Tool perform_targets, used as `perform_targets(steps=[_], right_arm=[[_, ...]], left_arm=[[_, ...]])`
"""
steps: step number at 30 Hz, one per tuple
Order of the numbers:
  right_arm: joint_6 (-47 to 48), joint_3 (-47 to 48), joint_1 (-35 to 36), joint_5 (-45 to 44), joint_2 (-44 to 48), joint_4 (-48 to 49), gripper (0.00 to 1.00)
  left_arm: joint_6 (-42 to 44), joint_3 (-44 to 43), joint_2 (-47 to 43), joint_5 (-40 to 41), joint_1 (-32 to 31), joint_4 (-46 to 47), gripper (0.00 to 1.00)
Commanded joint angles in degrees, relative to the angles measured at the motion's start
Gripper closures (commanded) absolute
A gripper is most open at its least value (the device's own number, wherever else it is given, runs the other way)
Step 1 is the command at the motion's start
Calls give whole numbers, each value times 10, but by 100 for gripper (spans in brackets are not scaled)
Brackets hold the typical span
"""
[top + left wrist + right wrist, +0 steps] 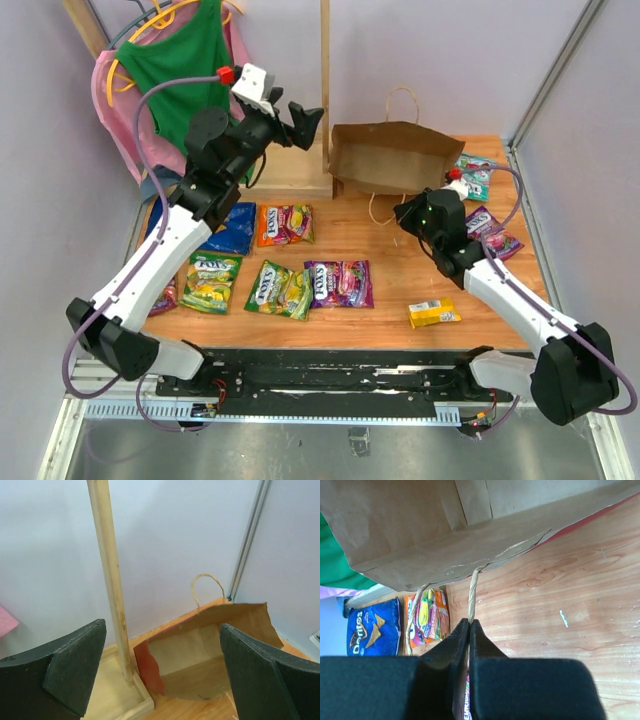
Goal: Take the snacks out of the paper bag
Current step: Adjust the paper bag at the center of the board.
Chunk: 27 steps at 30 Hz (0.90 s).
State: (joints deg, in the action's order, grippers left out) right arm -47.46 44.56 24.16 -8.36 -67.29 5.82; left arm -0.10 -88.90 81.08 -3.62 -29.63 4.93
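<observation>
The creased kraft paper bag [395,155] sits at the back of the wooden desk [400,285]; the right claw [469,629] pinches its thin cord handle [473,592]; the left claw [162,652] gapes; glossy flat snacks [338,283] lie outside.

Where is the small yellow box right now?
In the top view, the small yellow box lies at the near right of the table, right of the purple packet and just left of the right arm.
</observation>
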Motion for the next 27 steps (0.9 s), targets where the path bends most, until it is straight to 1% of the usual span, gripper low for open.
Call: perform_targets(steps=[1, 5, 10, 16, 18, 19, 20, 21, 23, 24, 25, 27], right_arm=[[19, 39, -5, -38, 4, 0, 99], [30, 77, -20, -37, -18, -2, 99], [34, 132, -37, -20, -60, -2, 99], [42, 193, -54, 19, -117, -8, 99], [48, 202, -58, 25, -124, -2, 97], [52, 208, -62, 31, -128, 0, 93], [54, 215, -66, 40, -131, 2, 87], [58, 222, -70, 49, -134, 1, 78], [67, 233, -76, 61, -131, -2, 51], [72, 235, -78, 60, -125, -7, 40], [75, 233, -78, 56, -114, -14, 32], [75, 221, -80, 59, -82, -30, 20]], left_arm=[[-2, 63, -27, 31, 1, 31, 0], [-3, 92, -44, 30, 1, 41, 0], [-2, 104, -44, 39, 3, 44, 0], [7, 117, -45, 56, 8, 39, 0], [9, 125, -48, 54, 11, 39, 0], [8, 129, -50, 51, 13, 39, 0], [8, 136, -53, 47, 16, 39, 0], [8, 141, -55, 42, 19, 39, 0], [5, 156, -60, 34, 24, 41, 0], [2, 167, -63, 31, 26, 42, 0], [-1, 181, -68, 28, 27, 45, 0], [-10, 219, -78, 21, 27, 57, 0]])
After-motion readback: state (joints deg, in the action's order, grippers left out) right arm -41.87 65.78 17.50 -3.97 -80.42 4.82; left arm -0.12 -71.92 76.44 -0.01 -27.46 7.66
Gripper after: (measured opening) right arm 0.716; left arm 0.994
